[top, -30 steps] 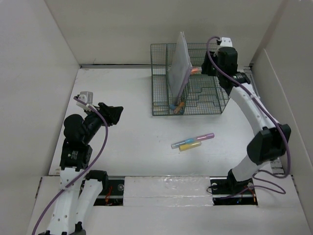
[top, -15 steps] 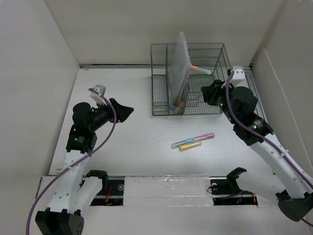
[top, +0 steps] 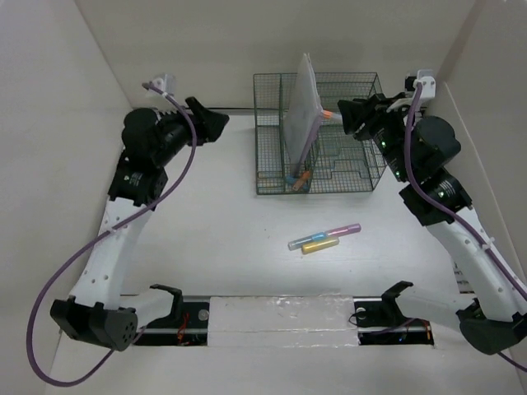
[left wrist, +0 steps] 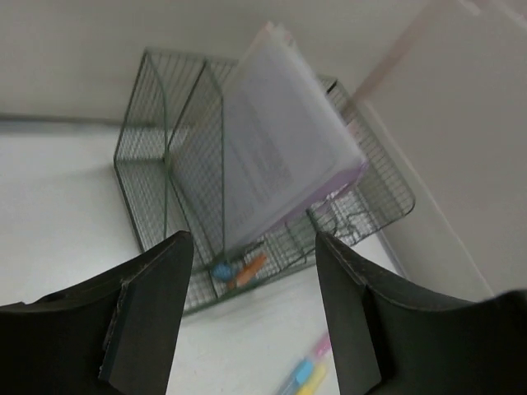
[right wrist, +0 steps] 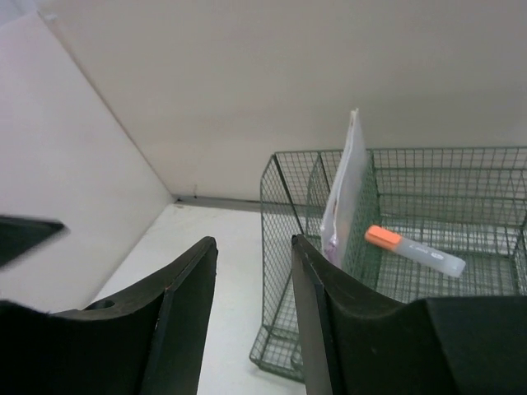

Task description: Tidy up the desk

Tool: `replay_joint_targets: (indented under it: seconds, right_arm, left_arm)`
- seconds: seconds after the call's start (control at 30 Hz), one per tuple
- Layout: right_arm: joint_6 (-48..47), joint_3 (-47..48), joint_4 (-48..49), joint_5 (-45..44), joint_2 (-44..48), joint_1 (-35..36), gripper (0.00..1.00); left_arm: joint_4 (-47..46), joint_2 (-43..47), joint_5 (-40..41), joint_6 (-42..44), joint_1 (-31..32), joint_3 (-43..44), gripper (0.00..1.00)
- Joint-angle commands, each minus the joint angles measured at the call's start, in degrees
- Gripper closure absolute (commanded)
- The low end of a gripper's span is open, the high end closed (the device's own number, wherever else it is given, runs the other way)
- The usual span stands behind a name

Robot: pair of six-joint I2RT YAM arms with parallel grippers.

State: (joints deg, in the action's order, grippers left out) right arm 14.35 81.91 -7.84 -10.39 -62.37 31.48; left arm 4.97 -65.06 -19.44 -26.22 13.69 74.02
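Observation:
The desk (top: 206,239) is a white tabletop with a dark green wire basket (top: 346,177) at its back. A clear sleeve of papers (top: 303,103) stands tilted in the basket, and an orange-capped marker (right wrist: 416,249) lies across the mesh beside it. Blue and orange markers (left wrist: 235,270) sit in the basket's front slot. Pink, blue and yellow markers (top: 324,238) lie together on the desk in front. My left gripper (top: 216,123) hovers open and empty, left of the basket. My right gripper (top: 350,115) hangs open and empty over the basket's right side.
White panel walls (top: 90,90) close in the desk on the left, back and right. The basket (right wrist: 284,247) stands close to the back wall. Both arm bases sit on the rail (top: 280,313) at the near edge.
The left gripper has risen from the desk's left side toward the back wall. The right gripper has risen higher above the basket.

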Motion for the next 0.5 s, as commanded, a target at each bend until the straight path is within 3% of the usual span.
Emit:
replay_joint_targets:
  seconds: [0.0,0.07,0.1,0.2,0.23,0.27,0.3,0.33,0.37,0.4,0.47]
  right_arm:
    - [-0.6,1.4,0.3,2.2,2.6,-1.0,0.53]
    - [-0.3,-3.7,2.0,1.5,5.8,-1.0,0.53]
    - [0.4,-5.4,2.6,1.6,8.9,-1.0,0.52]
    - [0.7,-7.3,3.1,-0.8,11.0,-0.1,0.52]
    - [0.2,-6.6,2.9,-1.6,10.7,0.6,0.52]
    - [-0.5,-5.4,2.4,-3.1,10.0,1.8,0.52]
    - [-1.5,-2.6,2.0,-3.8,9.2,1.8,0.52]
    - [-1.8,-1.2,1.3,-4.3,7.6,2.4,0.52]
    - [-1.8,0.3,-0.1,-4.1,7.2,2.4,0.52]
    - [-1.7,1.1,-0.2,-3.6,7.2,2.4,0.52]
    - [-1.7,0.3,0.3,-2.5,9.0,2.4,0.51]
  left_arm:
    - [-0.3,4.7,2.7,3.9,-0.1,11.9,0.42]
    - [1.0,6.7,-0.7,4.6,-0.1,8.0,0.44]
    - [-0.7,8.0,-2.9,4.2,-0.1,-1.5,0.45]
    - [-12.4,10.1,-6.6,-0.4,-0.1,-15.2,0.49]
    - [-16.2,8.6,-6.1,-1.5,3.0,-15.9,0.50]
    - [-14.0,7.1,0.0,1.8,9.2,-14.3,0.49]
    - [-9.8,4.6,18.0,6.5,17.0,-4.9,0.48]
    - [-1.7,-2.0,27.7,10.0,24.5,0.9,0.46]
    - [0.6,-4.5,35.2,14.1,36.7,5.5,0.46]
    - [0.7,-6.3,46.4,16.0,41.7,9.5,0.46]
    - [-2.8,-5.4,44.9,16.2,45.4,7.2,0.44]
